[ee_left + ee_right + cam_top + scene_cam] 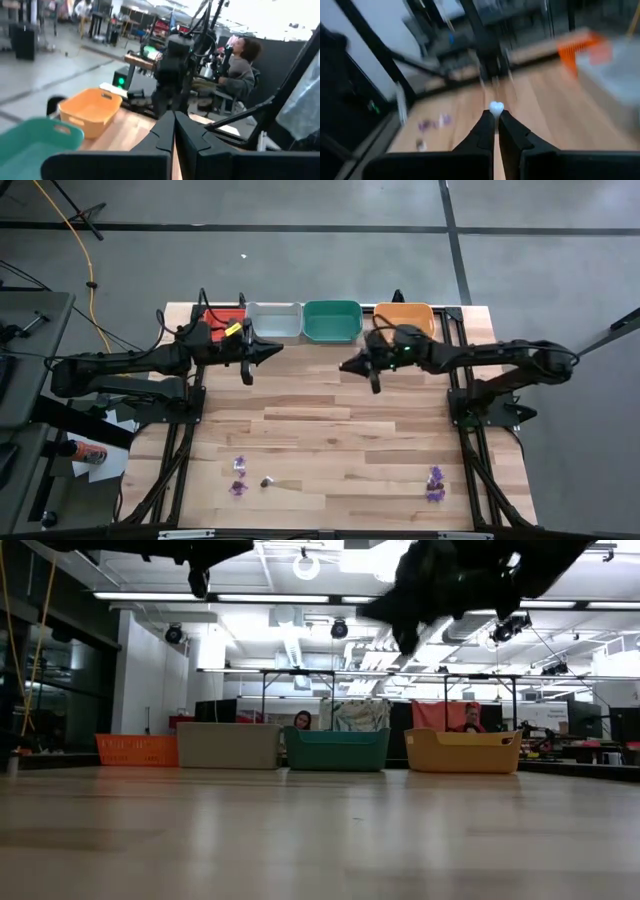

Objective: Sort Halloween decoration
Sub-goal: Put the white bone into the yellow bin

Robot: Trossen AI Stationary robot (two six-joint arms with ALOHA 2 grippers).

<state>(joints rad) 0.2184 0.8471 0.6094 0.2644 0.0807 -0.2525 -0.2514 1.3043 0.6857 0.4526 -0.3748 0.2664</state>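
Note:
The Halloween decoration is tiny trinkets. Purple ones and a dark one [266,479] lie near the table's near-left edge around [238,488], and a purple pair [435,495] lies near-right. My right gripper [345,366] hovers in front of the green tray [332,320], pointing toward the table's left, shut on a pale whitish trinket [496,107]. My left gripper [272,350] hovers in front of the grey tray [273,322], pointing right, shut [173,125] with nothing showing between its fingers. My right gripper pinches the pale whitish trinket [496,106] between its two fingers at their free ends. The fingers lie roughly level, coming from the table's right. The trinket is lifted clear, high above the table.
Four trays stand in a row along the far edge: red [222,318], grey, green and orange [405,316]. The two grippers face each other across a gap mid-table. Bare wood [330,430] lies between the trays and the near trinkets. People sit beyond the table [240,65].

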